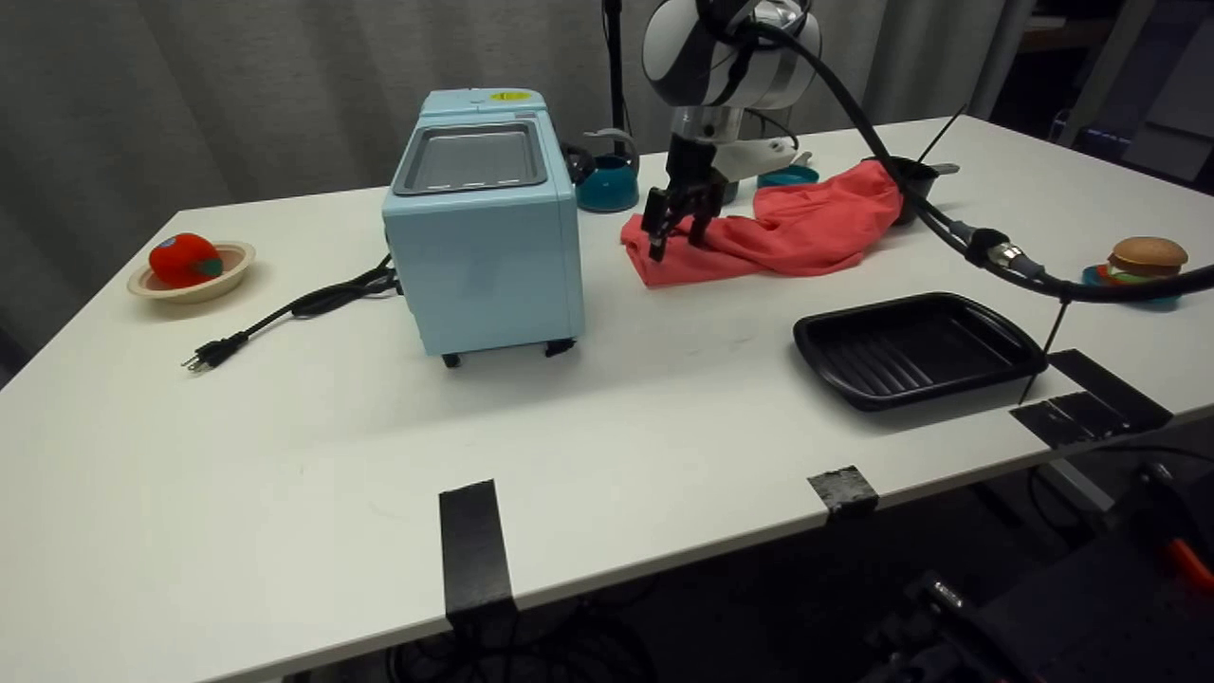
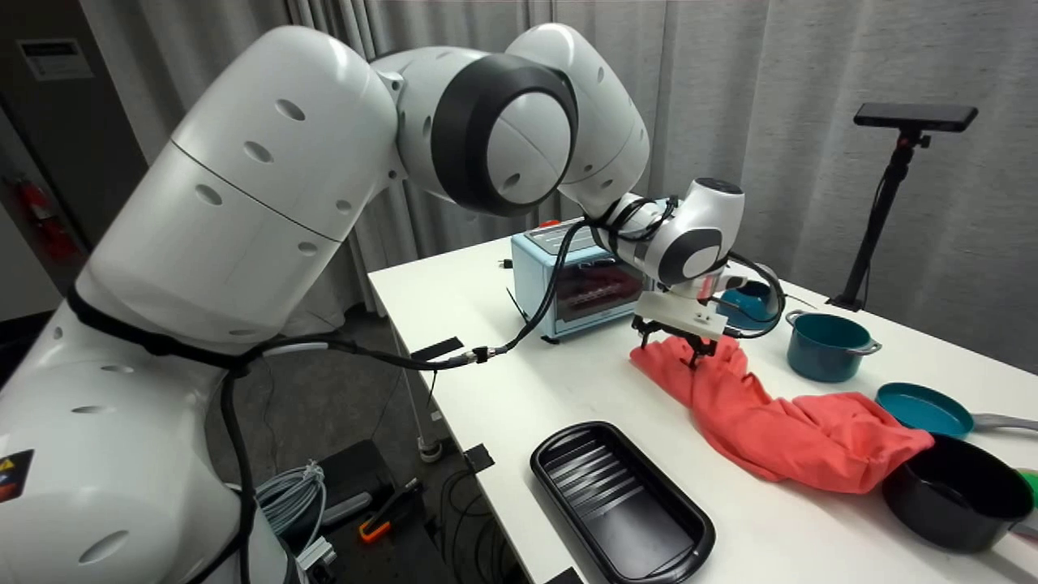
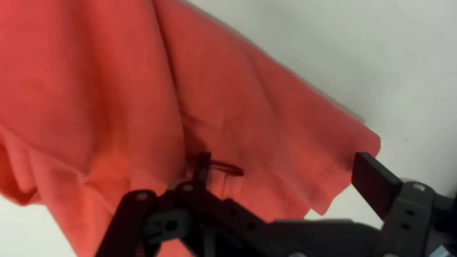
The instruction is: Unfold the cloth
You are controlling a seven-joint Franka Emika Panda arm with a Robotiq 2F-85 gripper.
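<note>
In both exterior views the white table [image 1: 313,493] is bright, while the floor [image 2: 357,397] lies dim. Soft grey shadows spread under the blue appliance [image 1: 484,275] and by the black tray [image 2: 628,519], which carries thin glints. Of the 3 views, the wrist view is the softest (the folds of the cloth [image 3: 228,82] look smeared), and the gripper [image 3: 282,157] there shows nearly black.
</note>
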